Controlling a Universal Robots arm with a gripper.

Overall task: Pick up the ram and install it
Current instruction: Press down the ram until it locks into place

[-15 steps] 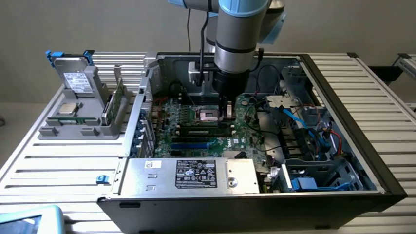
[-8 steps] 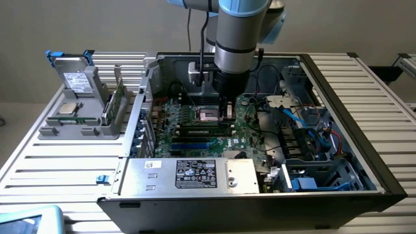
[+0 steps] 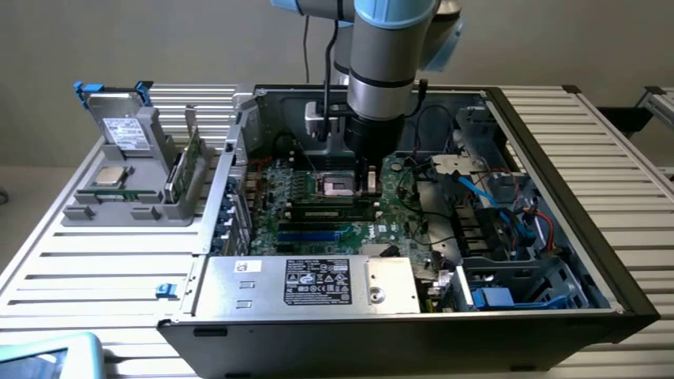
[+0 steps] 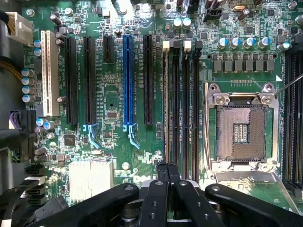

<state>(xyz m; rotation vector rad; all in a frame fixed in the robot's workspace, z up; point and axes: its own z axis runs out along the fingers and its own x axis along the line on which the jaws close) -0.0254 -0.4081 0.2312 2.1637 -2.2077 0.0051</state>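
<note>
Starting at the exterior view's left, near that edge of the slatted surface (image 3: 589, 142), I am looking at a grey holder (image 3: 126, 212) that is keeping the parts separated and within easy reach. It is carrying the grey drive (image 3: 129, 130) at the back, the square processor chip (image 3: 109, 175) lying flat, and a green expansion card standing on its long edge at the holder's side nearest the open computer case (image 3: 421, 332), presumably so its faces are free for pinching. Moving right, the end effector (image 4: 168, 172) is hanging low inside the case over the motherboard (image 4: 113, 94), its fingers (image 4: 158, 189) pressed together and gripping nothing I can see. The tips are sitting right above the long black memory slots (image 4: 182, 104), just beside the empty processor socket (image 4: 240, 130). I cannot tell whether a stick is seated there.
</note>
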